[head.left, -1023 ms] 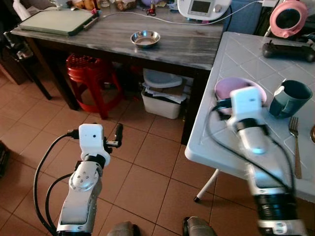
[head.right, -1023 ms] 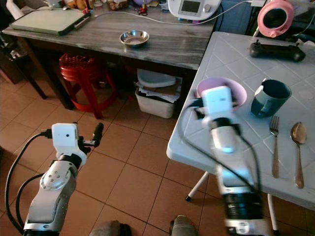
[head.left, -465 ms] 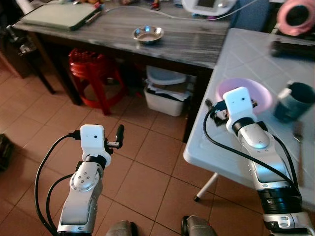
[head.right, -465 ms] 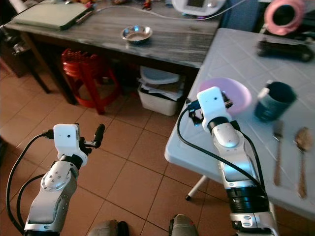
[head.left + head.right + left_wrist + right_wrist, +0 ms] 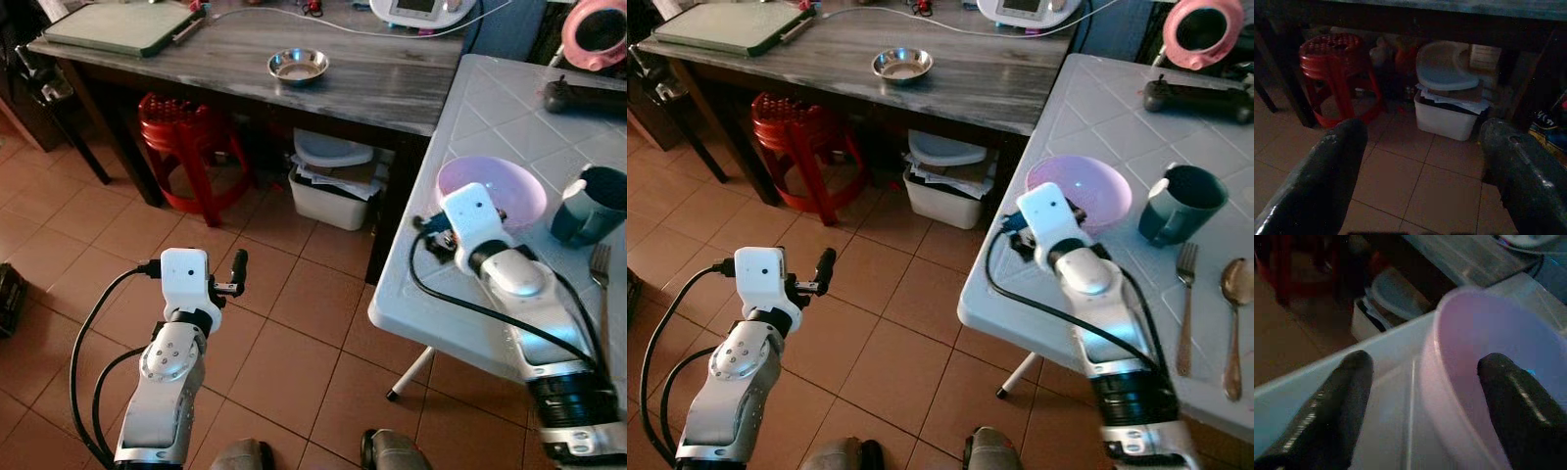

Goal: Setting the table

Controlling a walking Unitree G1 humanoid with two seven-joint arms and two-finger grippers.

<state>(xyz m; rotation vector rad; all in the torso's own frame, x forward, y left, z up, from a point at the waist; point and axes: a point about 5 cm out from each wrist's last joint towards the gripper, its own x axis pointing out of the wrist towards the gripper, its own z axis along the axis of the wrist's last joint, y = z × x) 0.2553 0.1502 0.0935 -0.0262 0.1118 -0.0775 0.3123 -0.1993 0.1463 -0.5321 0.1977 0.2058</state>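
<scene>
Pink bowl (image 5: pixel 1080 191): empty, near the white table's (image 5: pixel 1097 108) corner edge, teal mug (image 5: pixel 1181 203), fork (image 5: pixel 1185 304) and spoon (image 5: pixel 1233 318) beside it. Right gripper (image 5: pixel 1420 396): fingers spread wide, straddling the bowl's near rim, gripping nothing; a clumsy close could likely tip or shove it. Left gripper (image 5: pixel 1422 171): wide open, empty, over floor.

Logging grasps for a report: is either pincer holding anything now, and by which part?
Nothing is held. The right pincer is open astride the near rim of the pink bowl, not closed on it. The left pincer is open over the floor.
</scene>
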